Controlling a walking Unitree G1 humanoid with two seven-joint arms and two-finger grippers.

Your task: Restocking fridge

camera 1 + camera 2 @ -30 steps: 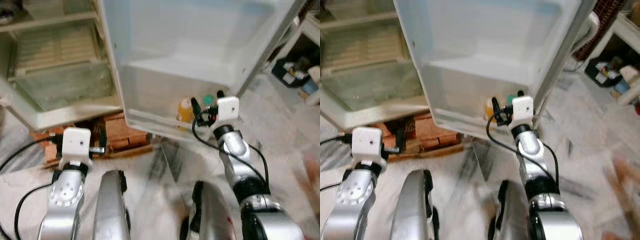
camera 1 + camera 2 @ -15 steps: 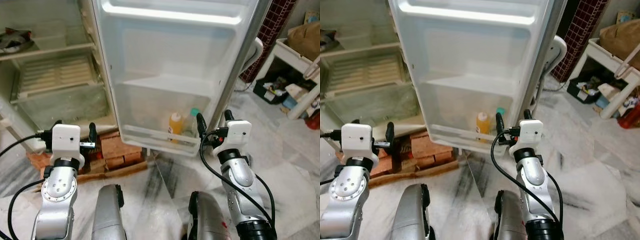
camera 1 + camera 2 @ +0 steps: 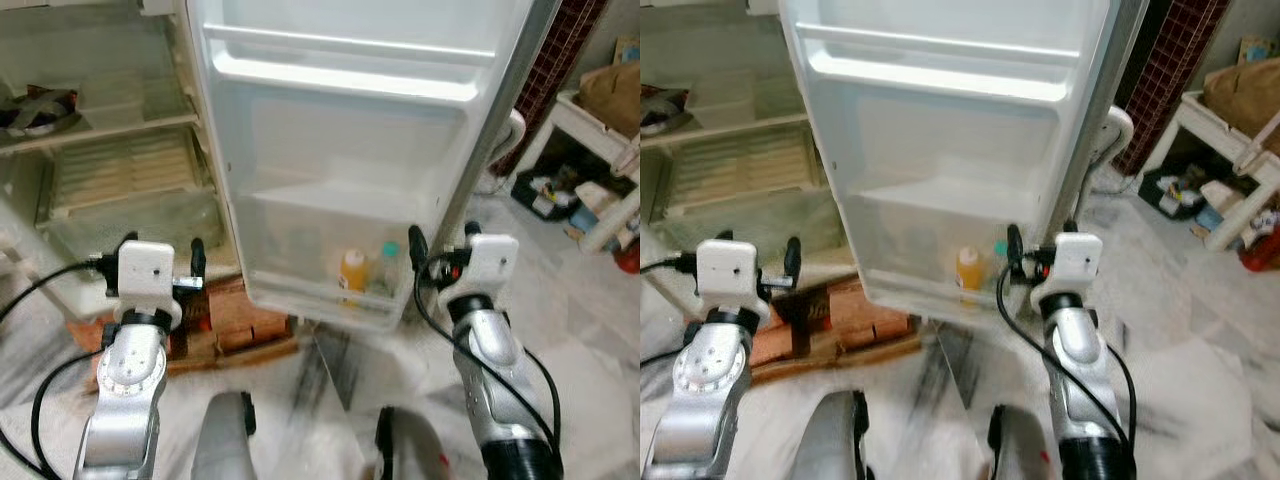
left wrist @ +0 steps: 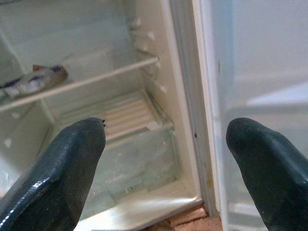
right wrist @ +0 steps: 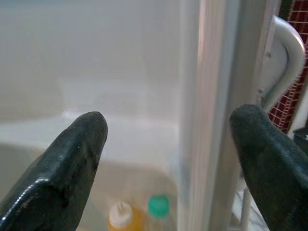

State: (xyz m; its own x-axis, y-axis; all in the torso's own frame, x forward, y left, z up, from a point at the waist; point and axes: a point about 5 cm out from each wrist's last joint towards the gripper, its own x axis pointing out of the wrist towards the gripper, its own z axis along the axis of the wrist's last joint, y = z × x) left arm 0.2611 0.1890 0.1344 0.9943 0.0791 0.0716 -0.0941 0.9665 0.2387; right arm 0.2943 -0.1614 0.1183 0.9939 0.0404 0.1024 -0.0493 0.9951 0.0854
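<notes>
— Where are the bottles kept?

— An orange bottle (image 3: 353, 270) and a green-capped bottle (image 3: 385, 268) are stood upright, side by side, in the lowest shelf of the open fridge door (image 3: 350, 150).

— Which gripper is nearer?

— The right gripper (image 3: 441, 250) is held just beside that shelf, at the door's edge, fingers spread and empty. The left gripper (image 3: 160, 260) is also spread, faced toward the fridge compartment (image 3: 110, 170), well apart from them.
</notes>
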